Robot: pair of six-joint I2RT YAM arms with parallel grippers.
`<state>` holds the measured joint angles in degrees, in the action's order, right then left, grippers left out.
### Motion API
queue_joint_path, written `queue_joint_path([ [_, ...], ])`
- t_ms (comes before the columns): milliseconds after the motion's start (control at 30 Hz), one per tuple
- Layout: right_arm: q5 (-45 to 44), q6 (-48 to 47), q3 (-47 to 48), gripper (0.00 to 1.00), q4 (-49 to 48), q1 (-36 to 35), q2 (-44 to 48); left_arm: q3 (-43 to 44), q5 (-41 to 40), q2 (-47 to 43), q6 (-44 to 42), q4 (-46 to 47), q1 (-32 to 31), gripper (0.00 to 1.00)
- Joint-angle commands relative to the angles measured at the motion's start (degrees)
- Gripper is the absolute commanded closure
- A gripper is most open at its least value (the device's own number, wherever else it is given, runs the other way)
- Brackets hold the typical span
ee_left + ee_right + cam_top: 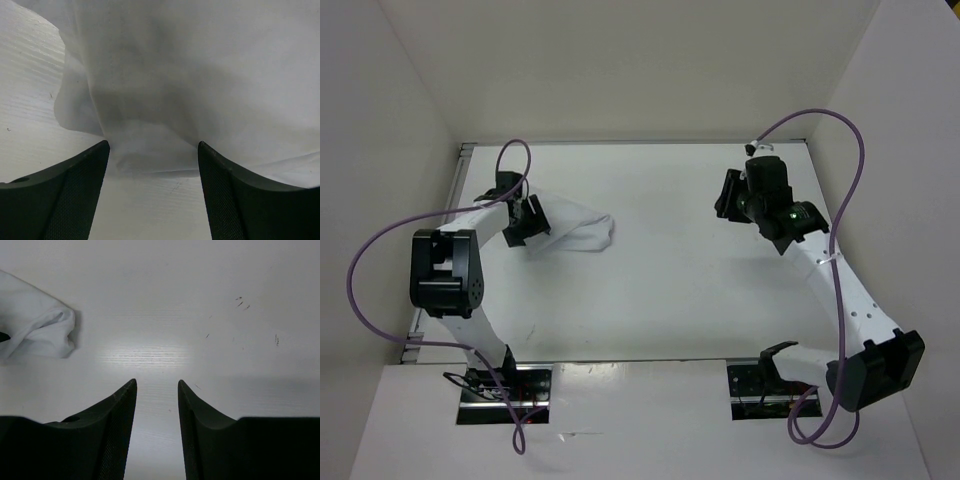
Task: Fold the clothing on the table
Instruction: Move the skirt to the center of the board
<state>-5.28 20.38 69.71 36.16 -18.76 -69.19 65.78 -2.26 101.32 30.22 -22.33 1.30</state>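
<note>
The clothing (578, 229) is a small white garment, bunched up on the left half of the table (670, 290). My left gripper (530, 224) sits at its left edge. In the left wrist view the left gripper (153, 145) is open wide. The thin clothing (190, 75) fills the view ahead, and its near hem lies on the table between the fingertips (102, 150). My right gripper (728, 196) hovers over the bare right half of the table, well apart from the garment. The right gripper (157, 382) is open with nothing between its fingers, and a rolled end of the clothing (37, 332) shows at far left.
White walls (380, 150) enclose the table on three sides, and a thin metal rim (463, 160) shows at the back left corner. Purple cables (370, 250) loop off both arms. The arm bases (505, 392) stand at the near edge.
</note>
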Motion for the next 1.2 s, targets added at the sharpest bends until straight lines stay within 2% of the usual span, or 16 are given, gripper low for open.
queue_joint_path([
  [0, -2.7, 0.5, -0.6, 0.56, -0.8, -0.3, 2.9, 1.0, -0.7, 1.1, 1.2, 0.9, 0.8, 0.21],
  [133, -3.2, 0.5, -0.6, 0.56, -0.8, -0.3, 3.4, 1.5, -0.2, 3.8, 1.2, 0.9, 0.8, 0.25],
  [167, -3.2, 0.5, -0.6, 0.56, -0.8, -0.3, 3.4, 1.5, -0.2, 4.3, 1.2, 0.9, 0.8, 0.33],
  [267, -3.8, 0.5, -0.6, 0.56, -0.3, -0.3, 3.4, 1.5, 1.8, 5.9, 0.5, 1.4, 0.8, 0.47],
  [300, -4.3, 0.5, -0.6, 0.56, -0.3, -0.3, 3.4, 1.5, 1.8, 5.9, 0.5, 1.4, 0.8, 0.53],
  [333, -4.3, 0.5, -0.6, 0.56, -0.3, -0.3, 3.4, 1.5, 2.7, 6.4, 0.5, 1.4, 0.8, 0.70],
  [400, -4.9, 0.5, -0.6, 0.56, -0.3, -0.3, 4.0, 1.5, 4.8, 6.4, -0.2, 1.4, 0.8, 0.82],
  [433, -4.9, 0.5, -0.6, 0.56, -0.3, -0.3, 4.0, 2.2, 7.5, 4.9, -0.9, 1.4, 0.8, 0.95],
  [467, -4.9, 0.5, -0.6, 0.56, -0.3, -0.3, 4.5, 2.8, 8.5, 3.5, -0.9, 0.9, 0.8, 1.00],
  [600, -4.9, 0.5, -0.6, 0.56, -0.3, -0.3, 4.5, 6.1, 14.7, -7.5, -3.1, -1.2, -3.5, 1.00],
  [667, -4.9, 0.5, -0.6, 0.56, -0.3, -0.3, 4.5, 8.7, 17.8, -9.7, -3.7, -2.8, -5.0, 1.00],
  [767, -3.9, 0.5, -0.6, 0.57, -0.8, -0.3, 3.4, 14.5, 24.0, -10.4, -5.0, -6.1, -8.6, 1.00],
  [800, -3.9, 0.5, 0.0, 0.57, -0.8, -0.3, 2.7, 15.9, 28.8, -9.3, -5.8, -7.5, -10.3, 1.00],
  [933, -3.3, -0.1, 1.1, 0.57, -0.8, -0.3, 1.7, 20.3, 37.4, -8.8, -5.8, -6.9, -16.5, 1.00],
  [1133, -3.3, -0.6, 1.7, 0.57, -0.8, -0.3, 2.2, 24.2, 36.0, -9.8, -3.5, -6.2, -20.2, 1.00],
  [1167, -2.8, -0.6, 1.7, 0.57, -0.8, -0.3, 2.2, 24.8, 34.4, -9.0, -3.0, -5.7, -20.2, 0.96],
])
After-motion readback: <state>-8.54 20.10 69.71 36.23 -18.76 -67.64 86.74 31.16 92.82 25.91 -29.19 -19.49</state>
